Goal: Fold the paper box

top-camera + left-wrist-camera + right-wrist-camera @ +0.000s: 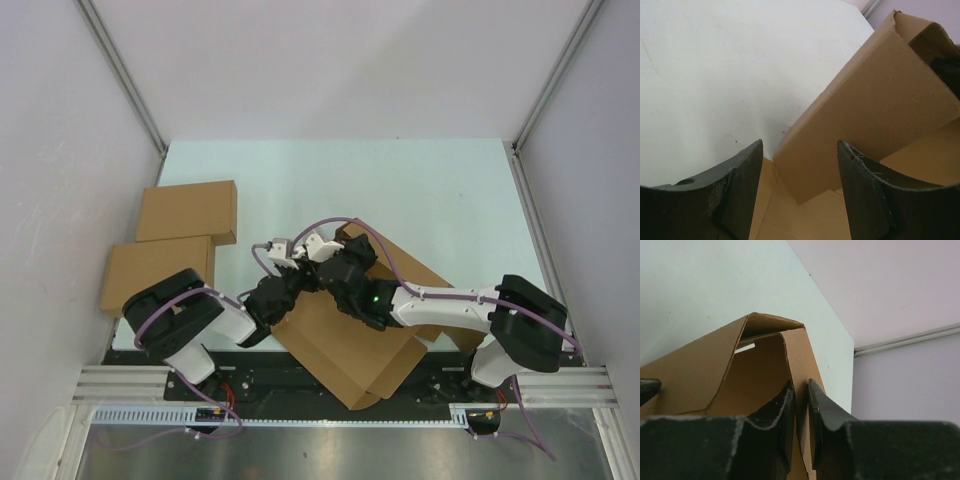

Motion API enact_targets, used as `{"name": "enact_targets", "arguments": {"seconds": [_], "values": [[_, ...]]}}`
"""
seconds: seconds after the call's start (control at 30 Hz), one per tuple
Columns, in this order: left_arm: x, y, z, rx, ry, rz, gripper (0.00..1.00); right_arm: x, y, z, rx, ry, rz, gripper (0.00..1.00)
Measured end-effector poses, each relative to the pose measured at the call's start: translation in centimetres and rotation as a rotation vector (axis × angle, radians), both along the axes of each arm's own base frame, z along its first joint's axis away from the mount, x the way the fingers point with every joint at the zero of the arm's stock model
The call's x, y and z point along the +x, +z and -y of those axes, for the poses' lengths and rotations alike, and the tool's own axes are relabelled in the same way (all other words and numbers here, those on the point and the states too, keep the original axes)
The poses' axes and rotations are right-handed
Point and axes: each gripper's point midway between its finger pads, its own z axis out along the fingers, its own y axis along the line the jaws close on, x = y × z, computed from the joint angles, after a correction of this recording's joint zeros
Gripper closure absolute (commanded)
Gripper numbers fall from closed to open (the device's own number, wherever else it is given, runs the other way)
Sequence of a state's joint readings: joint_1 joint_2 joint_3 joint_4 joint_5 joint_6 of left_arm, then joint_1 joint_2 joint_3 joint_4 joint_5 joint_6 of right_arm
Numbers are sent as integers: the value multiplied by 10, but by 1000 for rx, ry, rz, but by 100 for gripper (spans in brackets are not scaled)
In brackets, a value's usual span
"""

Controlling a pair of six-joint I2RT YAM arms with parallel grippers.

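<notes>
Overhead first: shows the paper box [345,350] half-folded at the near edge of the pale table [430,190], between both arms, with two flat cardboard boxes [187,212] at left. Hides both claws under the wrists.

Left wrist: reveals left gripper [800,145] spread wide before a raised wall.

Right wrist: catches right gripper [800,385] narrowed, pinching a flap; pale walls beyond.

A flat brown box [187,212] lies beside a second flat box [150,272] at the table's [430,190] left edge.
</notes>
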State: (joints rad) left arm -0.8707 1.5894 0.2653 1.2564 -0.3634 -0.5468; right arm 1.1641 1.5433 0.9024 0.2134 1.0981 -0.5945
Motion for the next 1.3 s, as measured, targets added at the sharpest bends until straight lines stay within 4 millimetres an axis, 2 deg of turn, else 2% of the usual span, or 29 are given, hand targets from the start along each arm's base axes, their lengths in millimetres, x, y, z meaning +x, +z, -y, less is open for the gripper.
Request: {"name": "enact_targets", "arguments": {"seconds": [0.2,0.4,0.67,1.07,1.3], "values": [[-3,-5,8,-6,-38,-9,33,0,-1,-1,16,3,-5,81],[-4,-13,17,7,-78,-20,25,-2,1,-1,51,14,-14,84],[-4,-41,27,54,-119,-67,23,-3,1,-2,72,22,-25,85],[18,-30,40,39,-123,-34,20,-3,1,-2,88,25,-30,85],[34,-31,43,28,-123,-33,23,-2,1,-1,93,26,-36,85]]}}
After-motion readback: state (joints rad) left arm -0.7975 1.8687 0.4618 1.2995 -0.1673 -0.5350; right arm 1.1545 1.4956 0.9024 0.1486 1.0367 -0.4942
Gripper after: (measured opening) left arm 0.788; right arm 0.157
